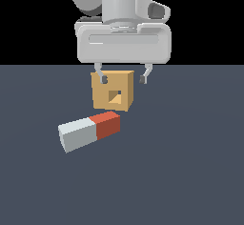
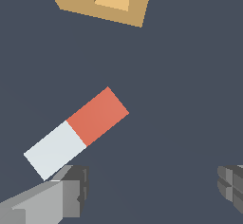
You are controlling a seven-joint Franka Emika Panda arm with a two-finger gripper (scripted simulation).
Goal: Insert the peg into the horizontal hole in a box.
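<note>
Nearest the exterior camera lies the peg [image 1: 89, 132], flat on the dark slate table [image 1: 190, 181], untouched. It is a short square-section bar: the half toward the exterior view's left is pale grey-white, the other half red, with a sharp colour break at mid-length. Its long axis runs at a slant, the red end pointing toward the box [image 1: 112, 90] and stopping just short of the box's lower front edge; no contact visible.

Box: tan, yellowish-orange cube, standing on the table behind the peg. The hole [image 1: 115, 96] is a small square opening off-centre, toward the lower right of the face turned to the exterior camera.

Pincer [image 1: 123, 79] hangs above the peg, in line with the box in the exterior view, with fingers spread wide and nothing between them. In the wrist view the peg [image 2: 76, 133] lies diagonal, its white end close to one fingertip [image 2: 71, 190], apart from the other.
</note>
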